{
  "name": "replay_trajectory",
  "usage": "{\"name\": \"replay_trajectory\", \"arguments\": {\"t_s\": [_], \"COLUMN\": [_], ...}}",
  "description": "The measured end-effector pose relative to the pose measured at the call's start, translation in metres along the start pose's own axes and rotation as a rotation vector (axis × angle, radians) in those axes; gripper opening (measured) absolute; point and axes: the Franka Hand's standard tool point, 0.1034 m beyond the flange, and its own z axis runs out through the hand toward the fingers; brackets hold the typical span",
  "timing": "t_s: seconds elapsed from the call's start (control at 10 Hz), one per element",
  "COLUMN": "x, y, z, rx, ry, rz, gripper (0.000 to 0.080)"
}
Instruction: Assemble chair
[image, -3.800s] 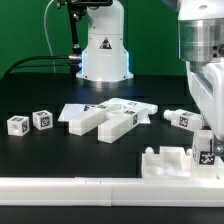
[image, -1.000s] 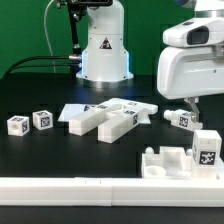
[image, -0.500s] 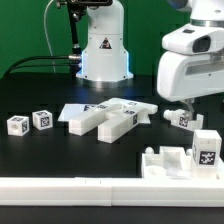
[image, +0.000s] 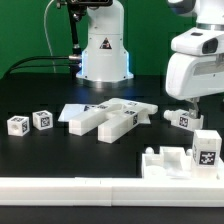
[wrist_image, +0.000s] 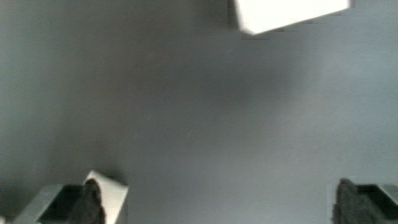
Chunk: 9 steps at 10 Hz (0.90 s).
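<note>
**Exterior view**
- Table (image: 40, 150): black, with a green backdrop behind.
- Arm (image: 195, 65): its base (image: 103, 50) is at the back centre. The white wrist housing hangs above the table at the exterior view's right. A finger can be made out below it.
- Chair parts (image: 110, 120): all on the table. The main heap is mid-table, a flat panel (image: 78, 112) with blocky bars lying over and against it.
- First cube (image: 17, 124) and second cube (image: 42, 119): tagged, side by side, well apart from the heap toward the exterior view's left.
- Small tagged piece (image: 180, 118): between the heap and the wrist housing, just below the housing.
- Blocky piece (image: 168, 160) with an upright tagged post (image: 206, 150): front right, close behind the rail; whether they touch it, cannot tell.
- Rail (image: 100, 186): long, low and white, across the front edge.

**Wrist view**
- Gripper (wrist_image: 222, 205): the fingers (wrist_image: 75, 200) are spread wide, with bare table showing between them.
- White corner (wrist_image: 285, 12): part of a piece at the frame's edge, well apart from the fingers.
- White sliver (wrist_image: 103, 185): just beside one finger. Which parts these two belong to, cannot tell.
</note>
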Motion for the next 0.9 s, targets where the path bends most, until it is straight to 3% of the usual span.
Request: {"name": "replay_trajectory", "arguments": {"t_s": [0.1, 0.3, 0.7, 0.9], "x": [-0.026, -0.04, -0.042, -0.043], "y": [-0.012, -0.014, -0.011, -0.007], "z": [0.006, 0.01, 0.009, 0.018], "rx": [0.009, 0.016, 0.014, 0.015], "ry": [-0.17, -0.335, -0.59, -0.756], "rz": [0.06, 0.1, 0.167, 0.092], "gripper": [0.0649, 0.0649, 0.0649, 0.0649]}}
